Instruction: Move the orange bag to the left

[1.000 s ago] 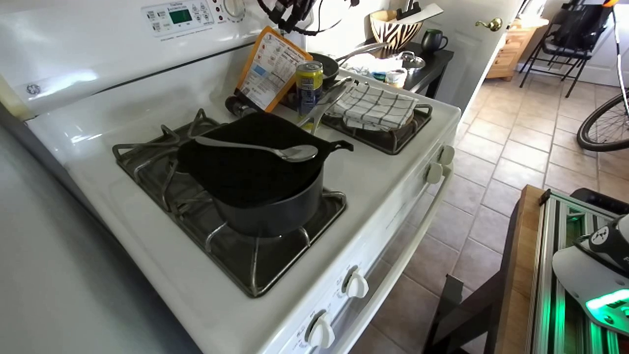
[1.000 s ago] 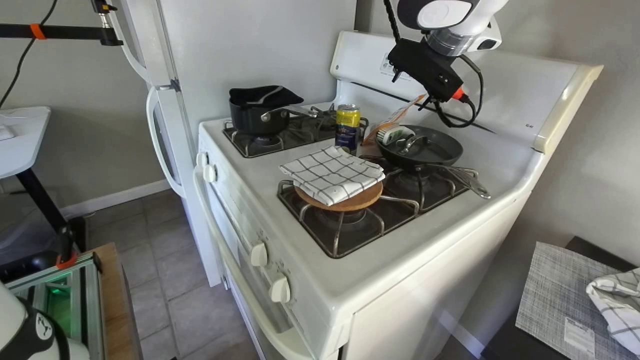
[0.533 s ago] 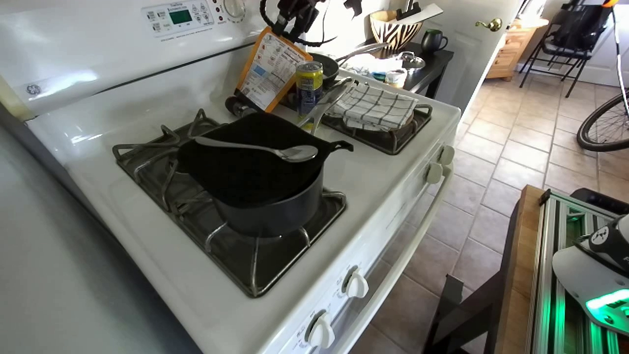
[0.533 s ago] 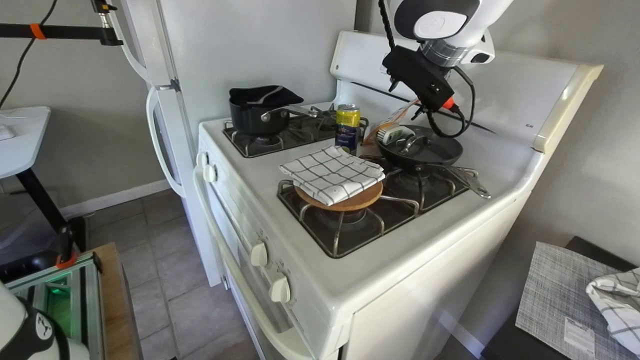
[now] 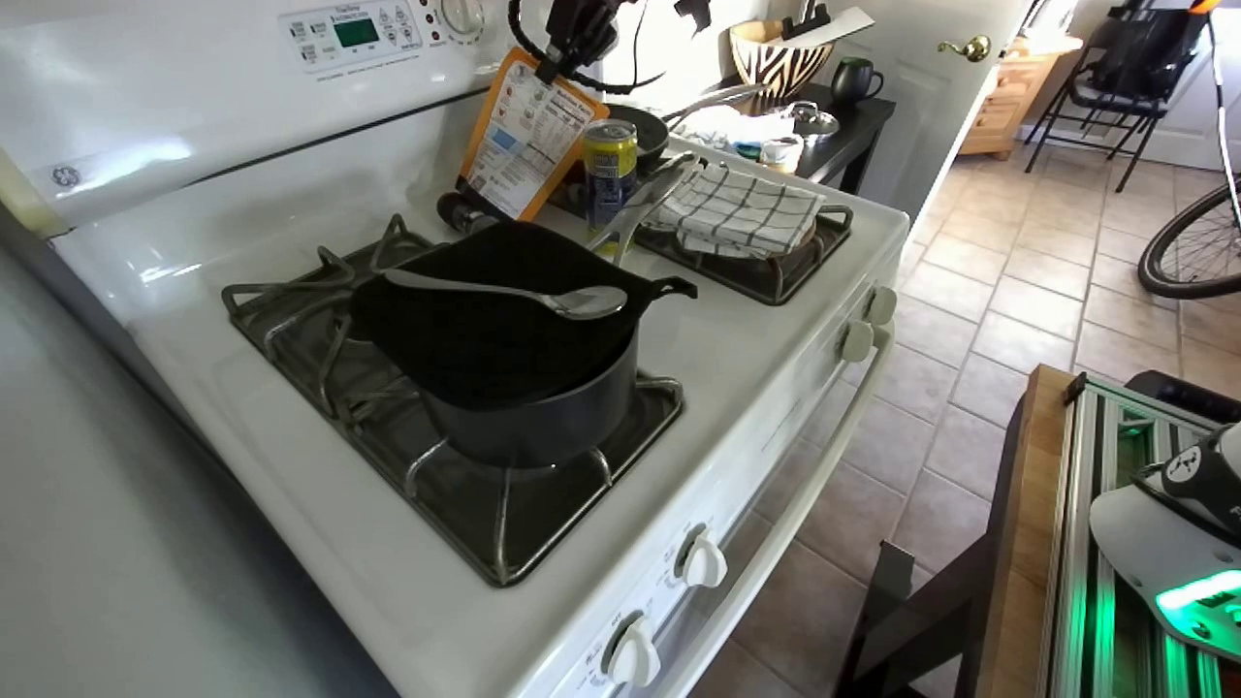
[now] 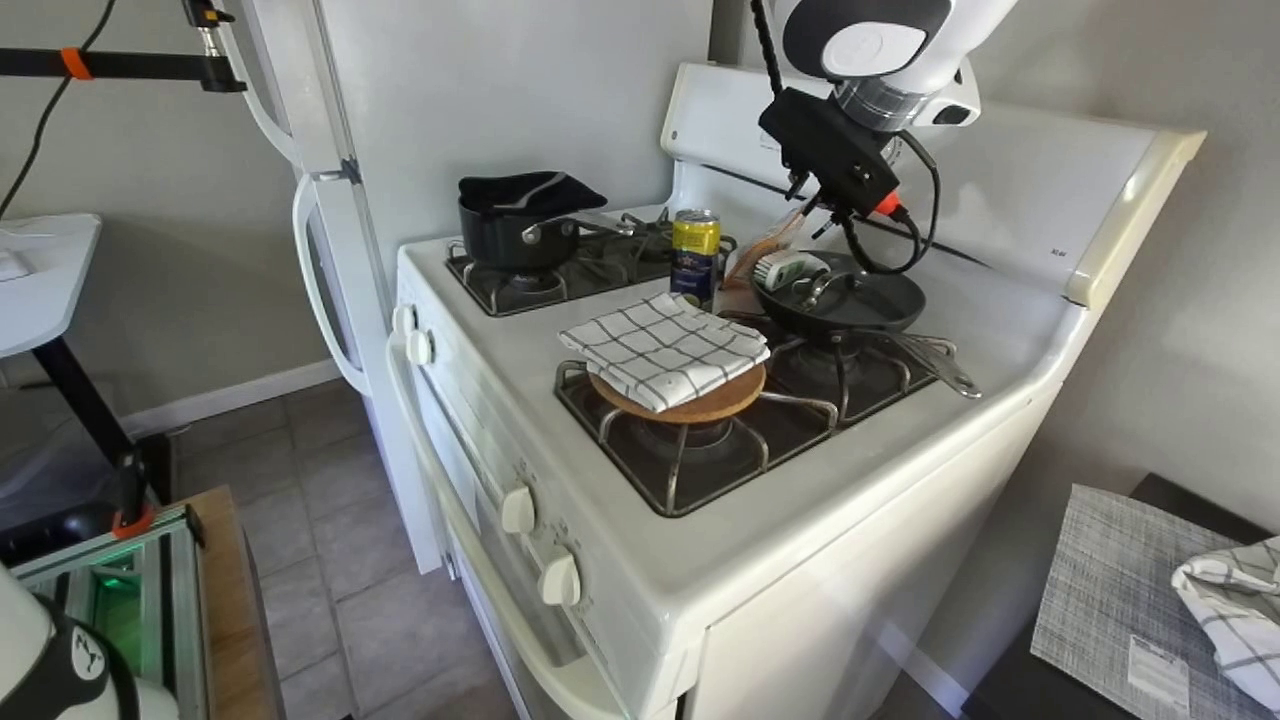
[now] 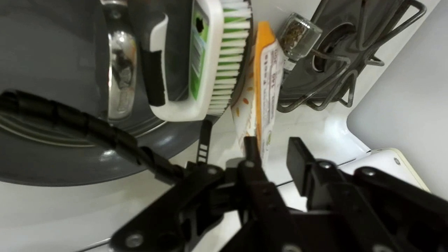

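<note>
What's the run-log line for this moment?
gripper: jaws apart, at top edge of orange bag | orange bag: tilted, beside frying pan | grasp: not yet closed

Kitchen — gas stove [image 6: 740, 540] w/ pot [image 6: 490, 240] & pan [image 6: 885, 300] — fridge [image 6: 530, 90] adj.

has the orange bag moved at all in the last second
Yes: in an exterior view the orange bag has shifted slightly left, toward the stove's green display.

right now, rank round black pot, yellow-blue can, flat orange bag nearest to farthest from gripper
In an exterior view:
1. Flat orange bag, at the fingers
2. Yellow-blue can, picture-right of the bag
3. Round black pot, near the camera
</note>
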Controlling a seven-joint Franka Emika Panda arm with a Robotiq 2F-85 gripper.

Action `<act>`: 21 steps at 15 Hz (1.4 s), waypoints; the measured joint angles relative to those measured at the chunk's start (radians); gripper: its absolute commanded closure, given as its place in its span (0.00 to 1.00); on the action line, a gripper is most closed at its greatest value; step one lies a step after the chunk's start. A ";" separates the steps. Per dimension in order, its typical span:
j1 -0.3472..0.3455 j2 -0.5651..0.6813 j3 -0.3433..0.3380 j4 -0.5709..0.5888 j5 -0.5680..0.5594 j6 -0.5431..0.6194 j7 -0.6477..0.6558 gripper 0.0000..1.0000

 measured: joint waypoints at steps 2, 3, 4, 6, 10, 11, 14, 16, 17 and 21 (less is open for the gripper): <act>-0.003 -0.005 0.002 0.003 0.000 -0.001 0.000 1.00; -0.004 -0.008 0.003 0.004 0.000 -0.002 0.000 1.00; -0.007 -0.010 0.007 0.005 0.000 -0.003 0.000 1.00; -0.012 -0.013 0.019 0.011 0.004 -0.004 0.000 1.00; -0.010 -0.020 0.050 0.078 0.001 -0.004 -0.030 1.00; -0.007 -0.024 0.059 0.105 -0.003 -0.008 -0.042 1.00; 0.011 -0.035 0.088 0.198 -0.027 -0.080 -0.064 1.00; 0.024 -0.040 0.108 0.254 -0.046 -0.200 -0.068 1.00; 0.033 -0.041 0.117 0.275 -0.055 -0.258 -0.070 1.00; 0.077 -0.035 0.143 0.357 -0.111 -0.446 -0.091 0.99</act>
